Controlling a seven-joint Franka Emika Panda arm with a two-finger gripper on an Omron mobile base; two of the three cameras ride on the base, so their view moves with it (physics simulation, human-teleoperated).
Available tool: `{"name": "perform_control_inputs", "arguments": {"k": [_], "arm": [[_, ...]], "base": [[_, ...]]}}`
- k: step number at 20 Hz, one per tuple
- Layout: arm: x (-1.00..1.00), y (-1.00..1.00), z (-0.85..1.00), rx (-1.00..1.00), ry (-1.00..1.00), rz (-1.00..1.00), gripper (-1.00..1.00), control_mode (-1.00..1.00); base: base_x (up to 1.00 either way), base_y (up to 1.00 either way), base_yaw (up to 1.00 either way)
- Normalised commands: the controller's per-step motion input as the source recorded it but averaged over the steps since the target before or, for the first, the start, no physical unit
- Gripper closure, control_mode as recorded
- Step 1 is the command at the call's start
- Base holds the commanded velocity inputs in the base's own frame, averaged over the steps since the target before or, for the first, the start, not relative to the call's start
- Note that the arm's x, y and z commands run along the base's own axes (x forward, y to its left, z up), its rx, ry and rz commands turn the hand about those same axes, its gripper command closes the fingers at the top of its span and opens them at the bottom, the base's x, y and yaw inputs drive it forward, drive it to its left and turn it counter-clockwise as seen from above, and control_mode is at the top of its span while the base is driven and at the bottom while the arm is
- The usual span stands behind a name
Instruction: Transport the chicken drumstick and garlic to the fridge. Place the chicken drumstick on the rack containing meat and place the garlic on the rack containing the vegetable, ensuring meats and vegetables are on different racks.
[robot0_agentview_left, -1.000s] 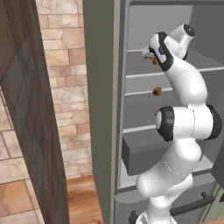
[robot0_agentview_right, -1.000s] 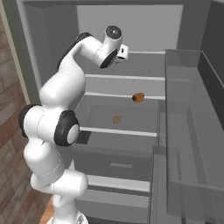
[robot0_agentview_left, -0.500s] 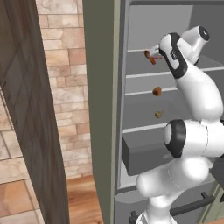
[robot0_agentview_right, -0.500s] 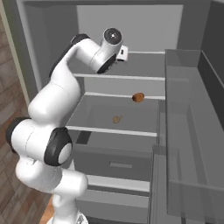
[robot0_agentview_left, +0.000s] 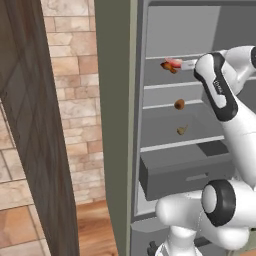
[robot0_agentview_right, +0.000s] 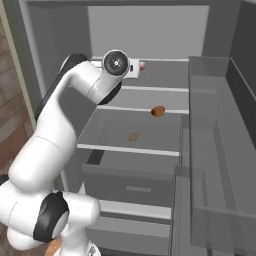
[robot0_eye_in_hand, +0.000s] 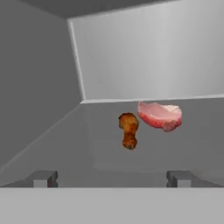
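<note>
Inside the fridge, the chicken drumstick lies on the rack containing meat, just beside the meat. Below that rack sits the vegetable, and the garlic rests one shelf lower still. The hand hangs empty, fingers apart. Judging by this, the drumstick is done; the garlic looks misplaced.

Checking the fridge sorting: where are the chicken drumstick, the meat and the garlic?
chicken drumstick (robot0_eye_in_hand: 128, 129): hand view, on its thick upper end.
meat (robot0_eye_in_hand: 160, 115): hand view, middle of the pink slab.
garlic (robot0_agentview_right: 133, 136): right base view, middle of the bulb.
</note>
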Motion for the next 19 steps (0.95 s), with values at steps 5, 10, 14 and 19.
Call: {"name": "perform_control_inputs", "arguments": {"k": [5,10,14,19], "arm": [[-1.0,0.09,0.62,0.0,0.0,0.0,-1.0,-1.0],[-1.0,0.18,0.41,-0.02,0.0,0.0,-1.0,-1.0],[-1.0,0.09,0.06,-0.07,-0.07,0.0,-1.0,-1.0],[-1.0,0.28,-0.33,-0.1,-0.14,0.0,-1.0,-1.0]], "base": [[0.0,0.0,0.0],[0.0,0.0,0.0],[0.0,0.0,0.0],[0.0,0.0,0.0]]}}
